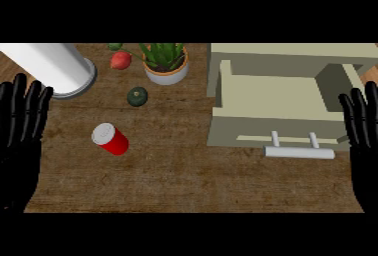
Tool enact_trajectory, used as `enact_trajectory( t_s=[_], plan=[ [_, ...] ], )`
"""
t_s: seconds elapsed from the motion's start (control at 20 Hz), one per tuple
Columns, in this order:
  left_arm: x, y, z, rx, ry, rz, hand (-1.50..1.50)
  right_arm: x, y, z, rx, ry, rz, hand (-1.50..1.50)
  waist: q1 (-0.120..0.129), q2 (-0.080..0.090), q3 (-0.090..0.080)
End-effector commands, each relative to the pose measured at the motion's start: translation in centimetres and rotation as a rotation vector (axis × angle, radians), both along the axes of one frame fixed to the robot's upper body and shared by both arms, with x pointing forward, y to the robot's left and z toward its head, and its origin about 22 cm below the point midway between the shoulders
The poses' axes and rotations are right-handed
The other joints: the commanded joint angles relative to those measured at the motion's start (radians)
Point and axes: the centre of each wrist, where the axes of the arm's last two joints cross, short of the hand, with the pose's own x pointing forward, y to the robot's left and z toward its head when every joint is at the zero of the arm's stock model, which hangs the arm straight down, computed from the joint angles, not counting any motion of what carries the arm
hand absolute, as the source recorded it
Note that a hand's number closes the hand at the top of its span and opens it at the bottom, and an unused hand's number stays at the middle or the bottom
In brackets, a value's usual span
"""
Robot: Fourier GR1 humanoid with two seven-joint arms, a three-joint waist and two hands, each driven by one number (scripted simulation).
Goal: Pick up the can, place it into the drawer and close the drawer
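Fingers stand straight, apart on my black left hand and black right hand; one red cylindrical can, one open beige drawer.

The tabletop looks like rough, matt brown wood grain. The red can has a smooth, pale metal lid. The drawer is matt cream with a glossy white handle.

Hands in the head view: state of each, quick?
Left hand: open, resting at the left edge, holding nothing.
Right hand: open, resting at the right edge, holding nothing.
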Motion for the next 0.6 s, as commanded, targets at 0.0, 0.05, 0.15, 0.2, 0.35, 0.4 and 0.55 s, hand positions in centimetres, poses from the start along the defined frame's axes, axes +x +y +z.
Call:
enact_trajectory(
  t_s=[0.0,0.05,0.15,0.2,0.35,0.4,0.55],
  plan=[
    [0.6,0.5,1.2,-0.008,-0.006,-0.136,-1.50,0.3,1.2,-0.5,-0.014,-0.020,0.043,-1.50,-0.034,0.006,0.010],
    [-0.4,0.4,0.7,-0.007,-0.010,-0.283,-1.50,-0.2,0.2,1.0,-0.021,-0.031,0.015,-1.50,-0.033,0.004,0.008],
    [0.0,-0.5,-0.2,-0.026,-0.016,-0.538,-1.50,-0.1,0.4,0.1,-0.006,-0.032,0.022,-1.50,-0.045,0.007,0.006],
    [0.4,-1.5,0.5,0.005,-0.029,-0.658,-1.50,0.2,0.9,0.7,-0.008,-0.052,0.024,-1.50,-0.055,0.009,0.006],
    [0.6,1.8,-2.9,0.165,0.319,-0.656,-1.50,-0.3,0.1,-2.0,0.019,0.251,-0.062,-1.50,-0.059,0.020,0.006],
    [0.2,3.6,-2.9,0.165,0.347,-0.668,-1.50,-1.2,-0.7,-2.3,0.015,0.272,-0.083,-1.50,-0.053,0.012,0.007],
    [0.8,7.6,-1.6,0.174,0.354,-0.733,-1.50,-0.8,-0.6,-1.7,0.020,0.296,-0.081,-1.50,-0.034,0.008,0.008]
  ],
)
